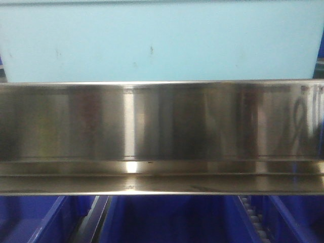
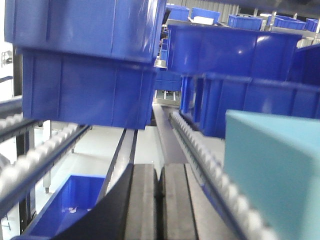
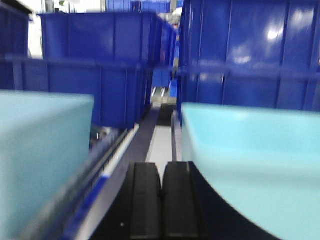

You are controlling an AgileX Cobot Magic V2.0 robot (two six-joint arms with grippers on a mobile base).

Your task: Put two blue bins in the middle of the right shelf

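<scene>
A pale light-blue bin (image 1: 162, 40) fills the top of the front view, sitting on the shelf level behind the broad shiny steel front rail (image 1: 162, 131). In the left wrist view the same pale bin (image 2: 272, 170) stands to the right of my left gripper (image 2: 159, 172), which is shut and empty over the roller track. In the right wrist view my right gripper (image 3: 161, 170) is shut and empty, between one pale blue bin (image 3: 42, 155) on its left and a second pale blue bin (image 3: 255, 160) on its right.
Dark royal-blue bins (image 2: 87, 65) are stacked on the rack beyond the left gripper, and more (image 3: 245, 55) stand behind the pale bins. Roller rails (image 2: 200, 150) run along the shelf. Dark blue bins (image 1: 167, 223) sit on the level below the rail.
</scene>
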